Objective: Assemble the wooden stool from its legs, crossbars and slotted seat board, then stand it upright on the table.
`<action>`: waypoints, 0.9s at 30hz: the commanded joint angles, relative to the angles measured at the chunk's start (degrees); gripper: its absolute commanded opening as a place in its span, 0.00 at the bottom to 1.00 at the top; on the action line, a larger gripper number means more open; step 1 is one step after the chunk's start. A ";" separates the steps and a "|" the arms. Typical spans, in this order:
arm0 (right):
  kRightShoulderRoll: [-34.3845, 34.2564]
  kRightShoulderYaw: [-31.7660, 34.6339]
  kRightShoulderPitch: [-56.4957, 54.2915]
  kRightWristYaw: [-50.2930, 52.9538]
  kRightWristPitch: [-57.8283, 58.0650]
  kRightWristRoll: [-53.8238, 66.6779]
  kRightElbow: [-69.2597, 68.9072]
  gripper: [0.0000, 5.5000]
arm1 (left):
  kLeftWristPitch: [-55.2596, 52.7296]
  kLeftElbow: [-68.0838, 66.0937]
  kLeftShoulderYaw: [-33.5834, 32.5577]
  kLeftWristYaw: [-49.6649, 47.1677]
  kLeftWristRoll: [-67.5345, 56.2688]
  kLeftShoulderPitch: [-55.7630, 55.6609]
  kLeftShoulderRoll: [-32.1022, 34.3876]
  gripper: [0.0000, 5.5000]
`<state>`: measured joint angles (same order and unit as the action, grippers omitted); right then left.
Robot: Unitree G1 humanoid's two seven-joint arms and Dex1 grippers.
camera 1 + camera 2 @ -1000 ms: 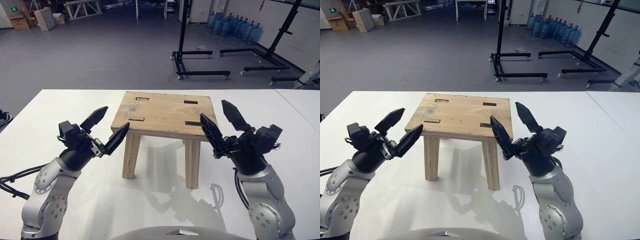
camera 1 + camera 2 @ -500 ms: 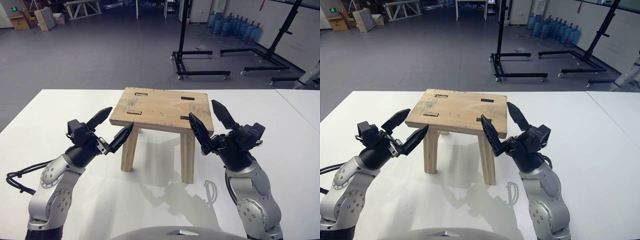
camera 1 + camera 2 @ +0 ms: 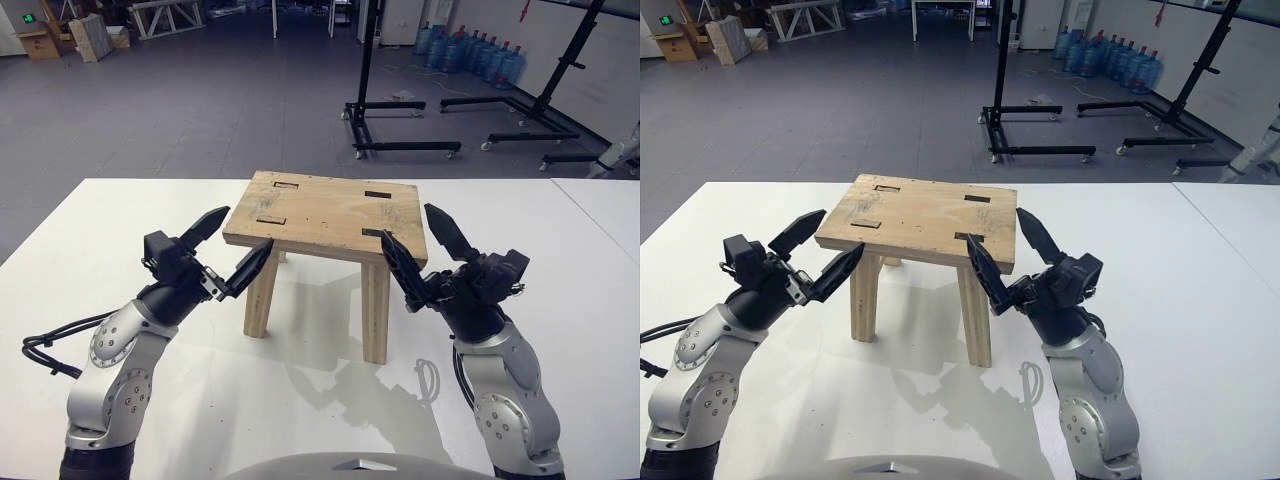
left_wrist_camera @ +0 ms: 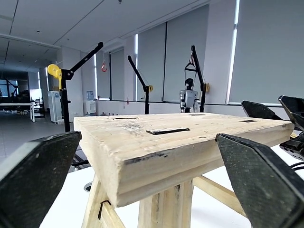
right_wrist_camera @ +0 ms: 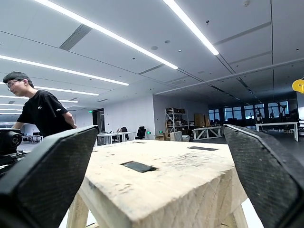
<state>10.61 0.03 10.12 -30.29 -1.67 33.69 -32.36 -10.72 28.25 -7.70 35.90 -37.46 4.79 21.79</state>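
the left gripper (image 3: 249, 226) sits above the left part of the white table (image 3: 95, 230), at the near left corner of the wooden stool (image 3: 330, 212). its two black fingers (image 4: 35, 173) are spread wide apart. in the left wrist view that corner of the slotted seat board (image 4: 161, 147) lies between the two fingers, with a gap showing on each side; nothing is clamped.

the wooden stool stands upright on its legs at the middle of the table, fully put together. the slotted seat board is level on top, with four dark rectangular slots (image 3: 271, 221) in its upper face, two toward each end. the near left leg (image 3: 260, 297) and the near right leg (image 3: 375, 312) rest with their feet on the table. a crossbar (image 4: 213, 187) runs slantwise under the seat in the left wrist view.

the right gripper (image 3: 405, 220) is at the near right corner of the seat board, fingers likewise wide apart. in the right wrist view the board corner lies between them, with space on either side.

behind the table, on the floor to the right, stand black wheeled frames (image 3: 400, 110), and farther back a row of water bottles (image 3: 470, 50).
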 commanded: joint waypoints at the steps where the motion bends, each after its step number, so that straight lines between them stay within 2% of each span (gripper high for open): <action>1: 0.13 0.09 0.93 -1.37 -1.33 -0.02 1.36 0.87 | -0.32 -0.45 0.01 -0.17 0.46 -0.63 0.21 0.94; 15: -0.30 1.08 -1.56 -4.08 -5.06 -0.49 7.14 0.87 | -0.58 -0.41 0.09 -1.03 0.90 -1.44 0.30 0.94; 21: -0.75 5.32 -10.11 -6.47 -14.67 -4.12 25.07 0.87 | 1.20 -4.70 2.43 -3.93 4.53 -5.28 -3.06 0.94; 27: -2.26 5.98 -17.68 -9.13 -20.48 -5.18 36.95 0.87 | 5.83 -14.08 4.52 -7.00 11.51 -11.73 -6.93 0.94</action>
<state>8.81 5.56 -5.08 -38.87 -20.59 29.17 1.76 -6.23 17.00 -3.92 30.18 -28.18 -4.19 15.92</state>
